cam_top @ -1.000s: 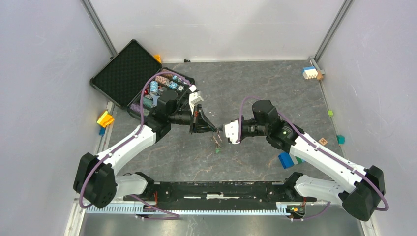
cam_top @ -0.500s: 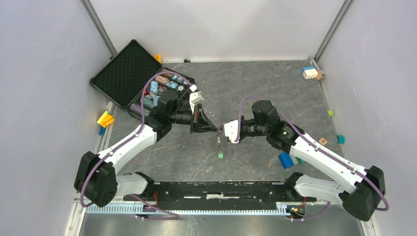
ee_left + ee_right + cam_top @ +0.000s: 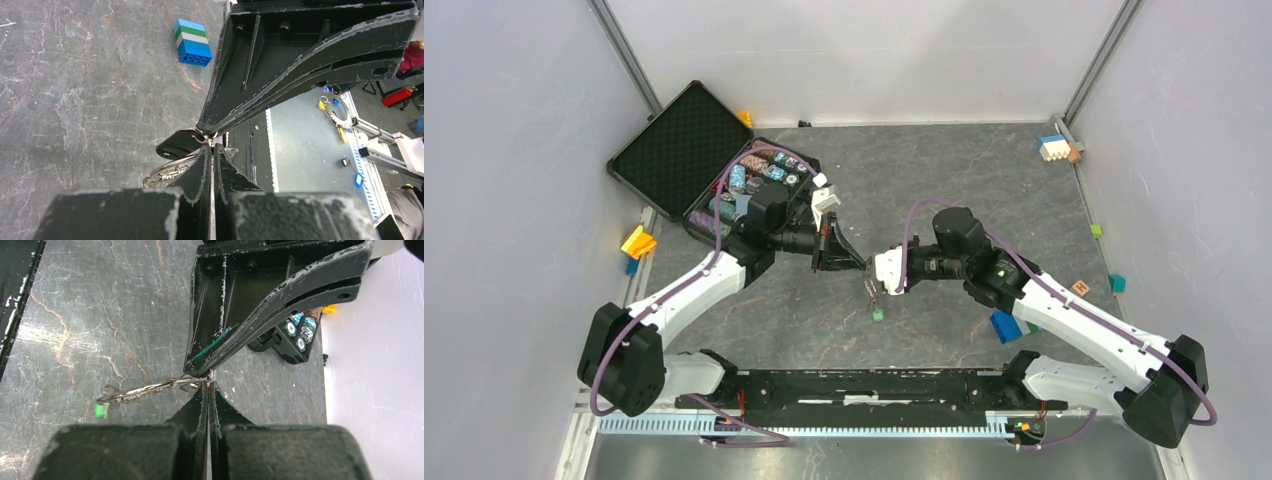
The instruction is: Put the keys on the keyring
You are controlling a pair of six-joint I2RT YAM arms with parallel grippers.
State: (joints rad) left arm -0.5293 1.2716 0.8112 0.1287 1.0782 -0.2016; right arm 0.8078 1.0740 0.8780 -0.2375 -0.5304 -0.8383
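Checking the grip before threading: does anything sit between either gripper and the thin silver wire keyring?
Nothing visible. The left gripper and right gripper, both shut, appear to meet tip to tip on the thin silver wire keyring; the green-headed key hangs clear below.

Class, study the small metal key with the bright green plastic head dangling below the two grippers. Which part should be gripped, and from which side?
I would grip the green plastic head, from below on the near side. It is the key's lowest, broadest part and hangs clear, while above the left gripper and right gripper crowd the thin silver wire ring, both shut on it.
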